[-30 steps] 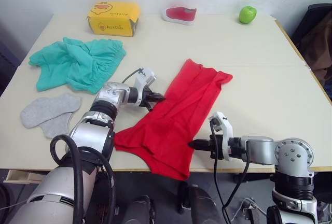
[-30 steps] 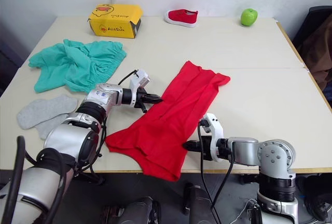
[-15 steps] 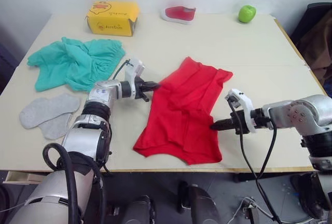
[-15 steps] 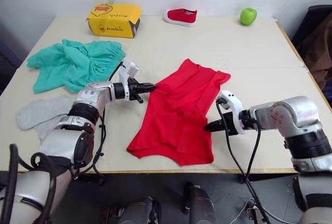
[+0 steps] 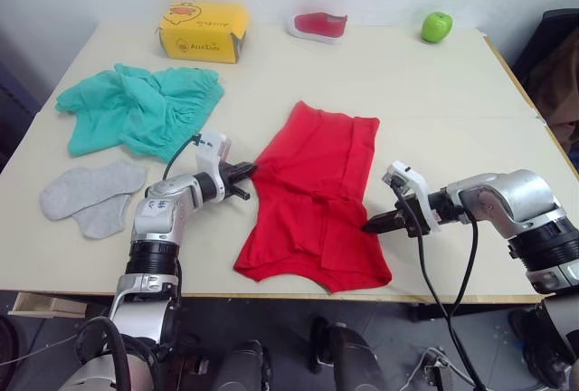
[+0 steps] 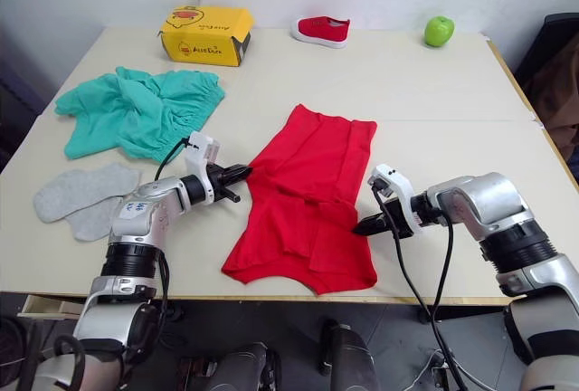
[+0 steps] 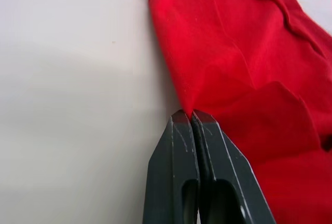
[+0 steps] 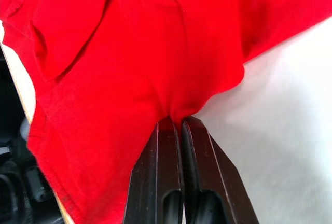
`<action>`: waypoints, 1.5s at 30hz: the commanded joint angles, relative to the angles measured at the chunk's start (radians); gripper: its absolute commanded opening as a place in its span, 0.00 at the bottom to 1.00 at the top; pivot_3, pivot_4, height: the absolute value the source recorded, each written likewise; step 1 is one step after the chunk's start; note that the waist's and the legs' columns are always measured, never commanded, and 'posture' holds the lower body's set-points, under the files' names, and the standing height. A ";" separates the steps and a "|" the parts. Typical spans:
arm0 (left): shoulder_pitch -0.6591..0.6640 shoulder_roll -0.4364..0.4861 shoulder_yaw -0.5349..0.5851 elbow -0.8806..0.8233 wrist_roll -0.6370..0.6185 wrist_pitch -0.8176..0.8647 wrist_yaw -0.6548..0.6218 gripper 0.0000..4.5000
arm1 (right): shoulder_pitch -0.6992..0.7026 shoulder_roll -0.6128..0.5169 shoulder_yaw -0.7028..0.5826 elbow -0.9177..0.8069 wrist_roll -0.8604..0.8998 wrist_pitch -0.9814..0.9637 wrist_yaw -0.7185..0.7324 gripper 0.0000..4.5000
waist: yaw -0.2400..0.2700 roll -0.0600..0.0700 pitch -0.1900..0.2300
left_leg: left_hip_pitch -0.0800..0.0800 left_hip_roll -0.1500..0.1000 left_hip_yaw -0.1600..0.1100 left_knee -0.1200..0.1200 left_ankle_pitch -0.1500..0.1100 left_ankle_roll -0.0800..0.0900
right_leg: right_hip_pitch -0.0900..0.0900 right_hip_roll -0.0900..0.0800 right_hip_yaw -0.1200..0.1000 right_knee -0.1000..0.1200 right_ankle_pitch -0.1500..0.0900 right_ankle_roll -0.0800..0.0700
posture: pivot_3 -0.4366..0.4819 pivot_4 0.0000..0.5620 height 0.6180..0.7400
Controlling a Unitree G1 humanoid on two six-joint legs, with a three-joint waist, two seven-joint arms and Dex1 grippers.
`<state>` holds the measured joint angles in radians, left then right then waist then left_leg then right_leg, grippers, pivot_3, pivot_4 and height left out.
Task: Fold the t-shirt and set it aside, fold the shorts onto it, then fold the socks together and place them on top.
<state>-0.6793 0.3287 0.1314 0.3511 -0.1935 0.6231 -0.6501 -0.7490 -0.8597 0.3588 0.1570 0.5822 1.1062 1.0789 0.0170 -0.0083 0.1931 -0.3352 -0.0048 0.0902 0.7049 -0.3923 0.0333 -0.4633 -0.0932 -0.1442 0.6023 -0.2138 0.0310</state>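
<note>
On the table [image 5: 452, 101], the red t-shirt [image 5: 317, 196] is lying mid-table, its near hem reaching the front edge. Through the left wrist camera, the left gripper [image 7: 191, 114] is pinching its left edge. Through the right wrist camera, the right gripper [image 8: 175, 122] is clamping bunched cloth, hem running out of frame.

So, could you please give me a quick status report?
Left gripper and right gripper both shut on the t-shirt, one at each side edge. T-shirt flat on the table. Nothing in the way.
</note>
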 commanded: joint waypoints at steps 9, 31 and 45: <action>0.104 0.264 -0.105 -0.205 -0.020 -0.110 -0.291 0.70 | 0.236 -0.179 -0.211 -0.253 -0.152 -0.472 0.098 0.76 | 0.005 0.000 0.000 | 0.000 0.000 0.000 -0.001 -0.001 -0.001 | 0.000 0.001 0.000 -0.001 0.000 0.000 | 0.48 0.27 1.00; 0.047 0.368 -0.406 0.221 0.273 -1.677 -0.522 0.99 | 0.377 -0.055 -0.187 0.253 -0.679 -2.141 -0.006 1.00 | 0.000 0.001 0.000 | 0.020 0.003 0.005 -0.008 -0.003 0.001 | 0.022 0.003 0.004 -0.011 0.000 0.000 | 0.48 0.27 1.00; 0.022 0.305 -0.475 0.286 0.230 -1.623 -0.506 0.49 | 0.450 0.006 -0.136 0.041 -0.605 -1.967 -0.070 0.64 | 0.009 0.001 -0.001 | 0.023 0.003 0.004 -0.006 -0.003 0.002 | 0.021 0.003 0.004 -0.007 0.000 0.000 | 0.48 0.27 1.00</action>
<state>-0.6647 0.6358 -0.3330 0.6163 0.0362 -1.0245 -1.1531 -0.3079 -0.8589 0.2252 0.2348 -0.0496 -0.8791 1.0140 0.0257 -0.0076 0.1924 -0.3129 -0.0017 0.0943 0.6986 -0.3954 0.0352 -0.4423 -0.0907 -0.1407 0.5956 -0.2139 0.0307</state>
